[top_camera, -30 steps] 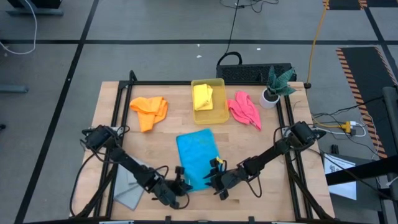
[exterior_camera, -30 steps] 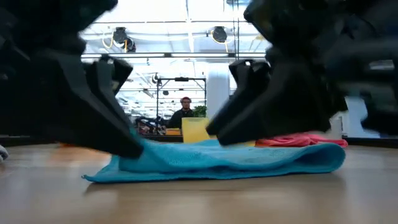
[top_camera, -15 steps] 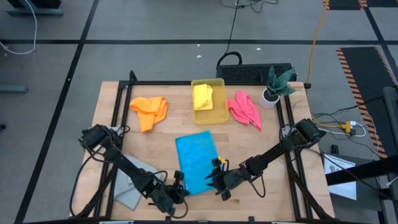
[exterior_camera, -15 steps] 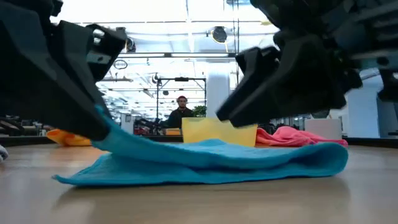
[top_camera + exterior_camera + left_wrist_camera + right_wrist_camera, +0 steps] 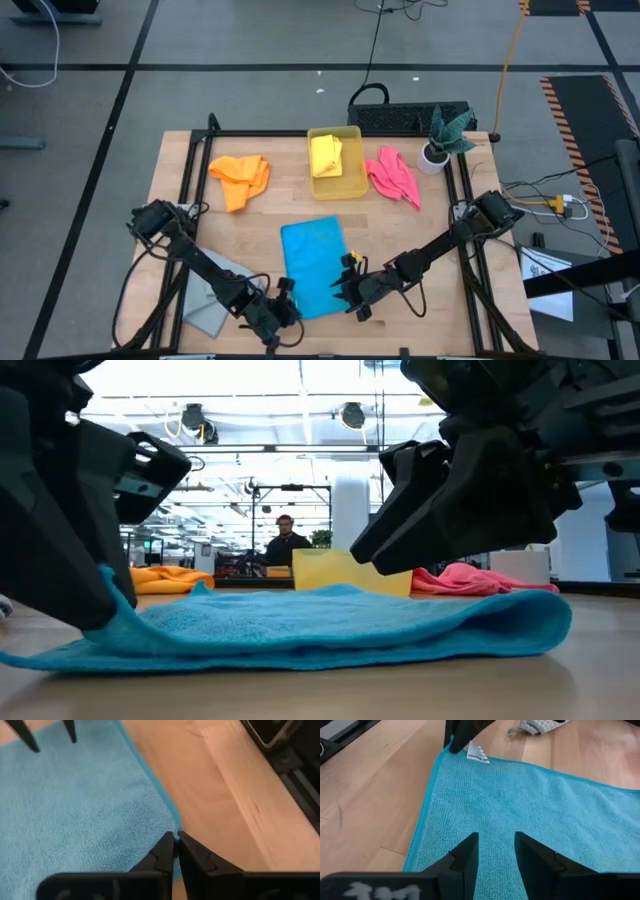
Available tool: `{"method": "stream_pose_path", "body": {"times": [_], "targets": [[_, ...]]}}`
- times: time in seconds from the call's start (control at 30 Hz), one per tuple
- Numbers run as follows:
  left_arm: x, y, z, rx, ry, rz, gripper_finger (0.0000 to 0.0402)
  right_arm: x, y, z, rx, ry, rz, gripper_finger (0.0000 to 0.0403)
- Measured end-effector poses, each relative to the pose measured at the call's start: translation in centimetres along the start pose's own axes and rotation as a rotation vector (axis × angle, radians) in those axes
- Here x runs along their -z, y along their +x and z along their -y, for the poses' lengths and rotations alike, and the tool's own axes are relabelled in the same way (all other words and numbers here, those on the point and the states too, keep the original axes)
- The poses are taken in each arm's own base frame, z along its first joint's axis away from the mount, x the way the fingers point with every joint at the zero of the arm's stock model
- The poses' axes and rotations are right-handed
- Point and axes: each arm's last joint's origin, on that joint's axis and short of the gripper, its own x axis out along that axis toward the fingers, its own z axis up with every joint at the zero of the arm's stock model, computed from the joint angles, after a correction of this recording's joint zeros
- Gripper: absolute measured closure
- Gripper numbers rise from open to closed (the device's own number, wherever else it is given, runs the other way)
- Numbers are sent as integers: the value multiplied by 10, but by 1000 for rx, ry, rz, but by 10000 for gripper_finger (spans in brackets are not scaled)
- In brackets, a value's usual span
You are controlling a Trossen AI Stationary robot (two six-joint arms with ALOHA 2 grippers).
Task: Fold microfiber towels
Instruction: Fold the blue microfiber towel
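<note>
Fingers of my left arm [image 5: 176, 851] are closed to a thin slit on the edge of the blue towel [image 5: 313, 268], at its near left corner by the front edge of the desk [image 5: 260, 215]. In the left wrist view the towel's hem sits right at the tips, between them. In the low view the same corner lies against my left fingers [image 5: 95, 595] at desk level.

My right fingers [image 5: 496, 855] stand partly apart, directly over the blue towel near its near right edge. They hold nothing; whether the tips touch the cloth cannot be told.

The blue towel lies folded in half in the middle of the desk, long side running front to back. A small white label [image 5: 478, 754] shows at the corner beside my left fingers.

Other towels:
- Orange towel [image 5: 241, 177]: crumpled, far left of the desk.
- Yellow towel [image 5: 326, 155]: inside the yellow bin [image 5: 350, 183], far centre.
- Pink towel [image 5: 393, 175]: crumpled, just right of the bin.
- Grey towel [image 5: 215, 300]: near left, partly under my left arm.

A potted plant [image 5: 441, 138] stands at the far right corner. A person [image 5: 283, 541] is visible in the room beyond.
</note>
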Motion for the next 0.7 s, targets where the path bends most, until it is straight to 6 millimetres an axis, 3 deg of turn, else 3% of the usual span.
{"method": "stream_pose_path", "body": {"times": [0.23, 0.33, 0.5, 0.7], "targets": [[5, 1, -7, 29, -101, -95, 292, 0, 0, 0, 0, -1, -2, 284], [9, -9, -12, 11, -129, -189, 269, 0, 0, 0, 0, -1, -4, 284], [10, -24, -17, -78, -241, -241, 262, 0, 0, 0, 0, -2, -6, 284], [2, -37, -13, -57, -220, -193, 261, 0, 1, 3, 7, 40, 2, 284]]}}
